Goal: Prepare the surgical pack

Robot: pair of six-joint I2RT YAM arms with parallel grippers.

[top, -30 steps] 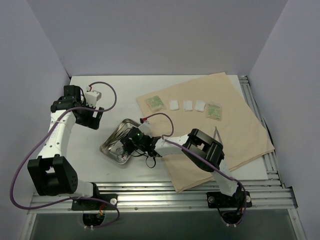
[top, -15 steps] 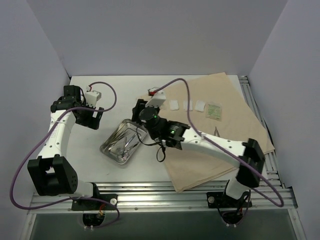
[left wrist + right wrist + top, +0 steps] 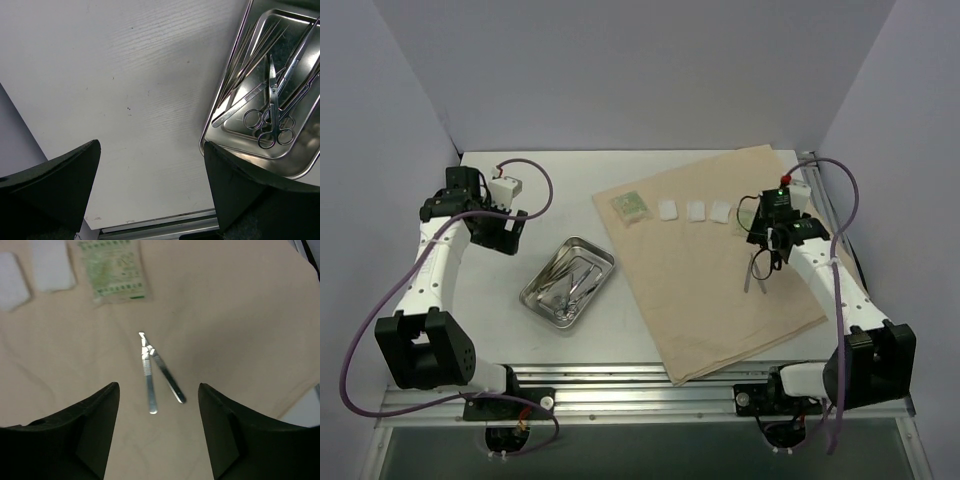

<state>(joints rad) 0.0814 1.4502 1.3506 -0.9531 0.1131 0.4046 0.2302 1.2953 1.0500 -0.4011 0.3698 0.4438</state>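
The steel tray (image 3: 295, 167) runs off the left wrist view's right edge. The right arm (image 3: 782, 212) partly hides the right green packet (image 3: 744, 214), its print unreadable.

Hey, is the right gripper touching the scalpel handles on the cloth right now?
Apart. The right wrist view shows bare cloth separating the scalpel handles from the open right gripper on both sides.

Left arm (image 3: 425, 275), right arm (image 3: 825, 275): white links, black joints, bases bolted to aluminium rail (image 3: 640, 378). Purple cable (image 3: 365, 340) looped along each. Green light (image 3: 782, 181) lit on right wrist, far from rail.
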